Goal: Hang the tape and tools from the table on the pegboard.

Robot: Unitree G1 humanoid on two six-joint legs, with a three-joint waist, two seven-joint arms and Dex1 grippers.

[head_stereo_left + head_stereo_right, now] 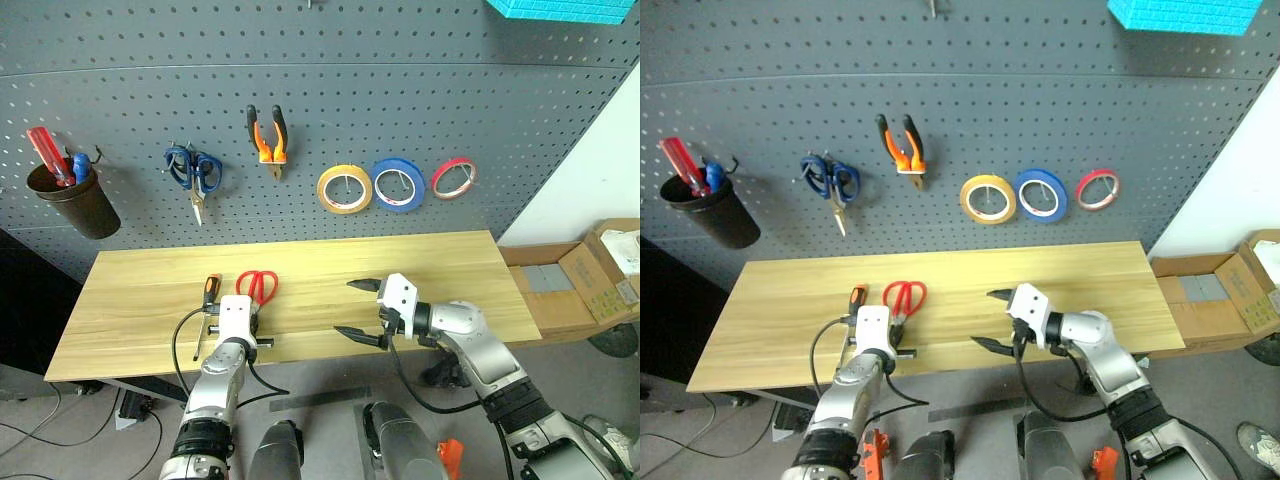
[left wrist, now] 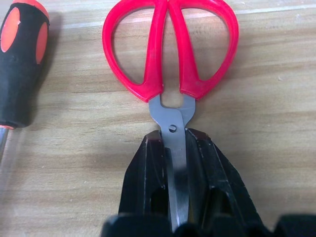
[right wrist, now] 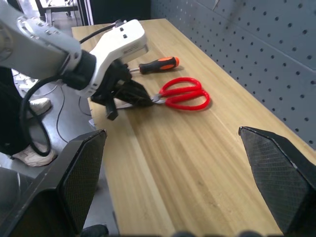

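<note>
The large dark grey perforated pegboard [image 1: 400, 100] fills the far wall. Hung on it, left to right, are a dark round cup [image 1: 78, 200], blue-handled scissors [image 1: 195, 172], orange-and-black-handled pliers [image 1: 268, 138], the thin yellow-tan tape ring [image 1: 345, 189], a blue tape ring [image 1: 399, 184] and a thinner red tape ring [image 1: 454, 178]. Below runs the long table [image 1: 420, 265] of light yellow wood with visible grain. Over its near right edge the right gripper [image 1: 358, 310] holds its black jaws wide, empty. At the near left, the left gripper [image 2: 176, 163] has its jaws clamped on the steel blades of the red-handled scissors [image 2: 170, 47], which lie flat, glossy plastic loops pointing far. Just left lies the slim black-and-orange-handled screwdriver [image 2: 22, 59].
</note>
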